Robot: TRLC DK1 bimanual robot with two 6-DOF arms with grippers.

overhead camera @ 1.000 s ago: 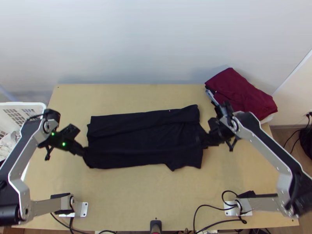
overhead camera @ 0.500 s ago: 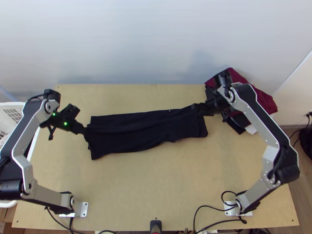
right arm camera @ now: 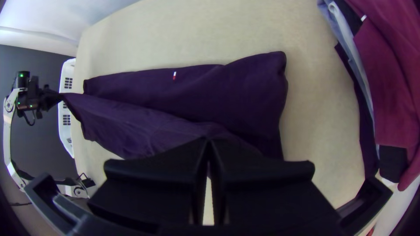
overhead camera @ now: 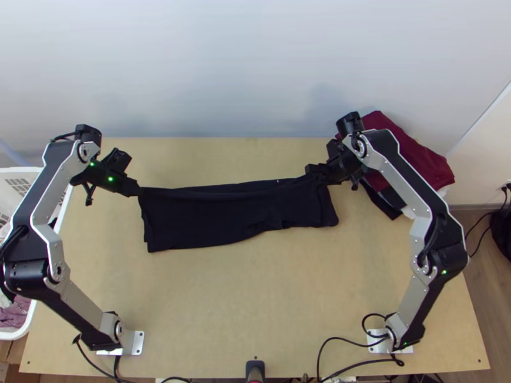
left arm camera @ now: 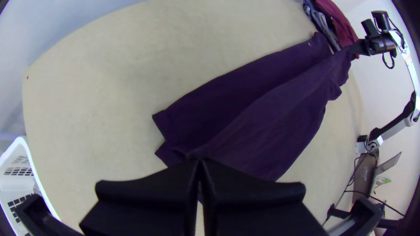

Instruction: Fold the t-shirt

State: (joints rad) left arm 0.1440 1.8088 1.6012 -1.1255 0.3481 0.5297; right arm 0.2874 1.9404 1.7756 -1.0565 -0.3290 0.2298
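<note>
In the top view, find the dark t-shirt (overhead camera: 211,220) across the middle of the frame, long axis running left to right over the counter (overhead camera: 211,306). Pinched by the left hand (overhead camera: 136,187) at the upper left end and by the right hand (overhead camera: 314,173) near the upper right end, with the held edge (overhead camera: 223,196) drawn fairly straight between. Equally handy for both, each at its own end (no reaching across needed).

In the left wrist view, fingertips narrowed on cloth at bottom centre. From there, follow the held edge to the upper right of the frame; on its upper-left side, see a flat strip (left arm camera: 223,98) of the same shirt.

In the right wrist view, likewise narrowed on cloth at bottom centre, with the flat strip above the held edge in the frame.

Probably next: carry the held edge squarely over that strip and lower both ends together, parallel to the long axis, to avoid a skewed fold.
</note>
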